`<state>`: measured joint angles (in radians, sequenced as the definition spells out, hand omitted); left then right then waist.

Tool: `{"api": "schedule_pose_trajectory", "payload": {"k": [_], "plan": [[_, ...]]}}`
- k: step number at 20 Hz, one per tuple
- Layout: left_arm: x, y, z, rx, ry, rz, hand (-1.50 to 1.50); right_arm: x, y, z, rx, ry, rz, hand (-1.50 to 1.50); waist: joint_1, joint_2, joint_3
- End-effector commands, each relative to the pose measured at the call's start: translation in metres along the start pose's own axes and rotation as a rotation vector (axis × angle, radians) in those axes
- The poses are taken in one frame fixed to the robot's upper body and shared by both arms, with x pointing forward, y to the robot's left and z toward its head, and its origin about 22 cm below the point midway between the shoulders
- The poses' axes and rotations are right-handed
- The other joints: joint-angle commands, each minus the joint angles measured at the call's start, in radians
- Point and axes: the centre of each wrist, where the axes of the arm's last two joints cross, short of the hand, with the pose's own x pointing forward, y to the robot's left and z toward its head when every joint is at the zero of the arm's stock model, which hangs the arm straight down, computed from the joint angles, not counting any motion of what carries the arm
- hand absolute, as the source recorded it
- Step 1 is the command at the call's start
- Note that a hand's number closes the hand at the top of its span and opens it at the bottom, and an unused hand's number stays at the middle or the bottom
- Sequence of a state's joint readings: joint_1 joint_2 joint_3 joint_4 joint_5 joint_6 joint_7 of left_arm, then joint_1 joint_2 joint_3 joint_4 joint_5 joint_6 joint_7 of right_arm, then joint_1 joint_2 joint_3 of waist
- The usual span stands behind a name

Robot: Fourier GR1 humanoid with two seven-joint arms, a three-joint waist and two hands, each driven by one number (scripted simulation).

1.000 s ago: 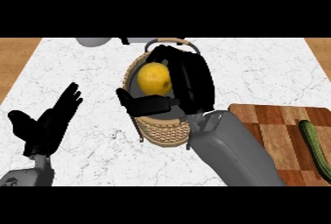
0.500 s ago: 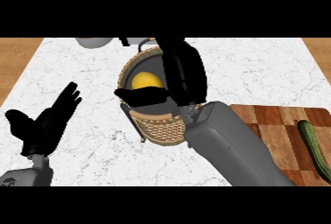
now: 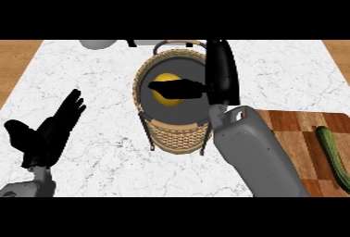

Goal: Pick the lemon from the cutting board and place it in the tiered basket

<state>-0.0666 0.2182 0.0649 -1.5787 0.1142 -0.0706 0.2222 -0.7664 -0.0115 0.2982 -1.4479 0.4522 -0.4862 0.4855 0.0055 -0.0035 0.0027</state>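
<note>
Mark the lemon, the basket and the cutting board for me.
lemon [image 3: 166,96], head view, on its yellow left side.
basket [image 3: 179,135], head view, on its woven front wall.
cutting board [image 3: 295,132], head view, on bare wood.

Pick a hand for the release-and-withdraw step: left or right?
Right. The right hand is over the tiered basket, its thumb across the lemon inside the top tier, so it only needs to withdraw. The left hand rests open at the counter's left, away from the basket.

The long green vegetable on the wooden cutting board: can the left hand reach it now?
Probably not. The left hand rests open at the view's left; the wicker tiered basket and right forearm stand between it and the long green vegetable.
</note>
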Motion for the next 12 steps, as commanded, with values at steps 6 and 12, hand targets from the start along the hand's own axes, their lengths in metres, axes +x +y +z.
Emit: {"api": "schedule_pose_trajectory", "payload": {"k": [6,12], "plan": [[0.003,0.005,-0.007,0.022,0.008,0.014,0.0,-0.004,-0.077,-0.005,-0.216,0.041,-0.222,-1.5,-0.014,0.002,-0.002],[0.0,0.004,0.008,0.02,0.009,0.006,0.0,-0.027,-0.166,-0.02,-0.346,0.076,-0.214,-1.5,-0.007,0.004,-0.002]]}}
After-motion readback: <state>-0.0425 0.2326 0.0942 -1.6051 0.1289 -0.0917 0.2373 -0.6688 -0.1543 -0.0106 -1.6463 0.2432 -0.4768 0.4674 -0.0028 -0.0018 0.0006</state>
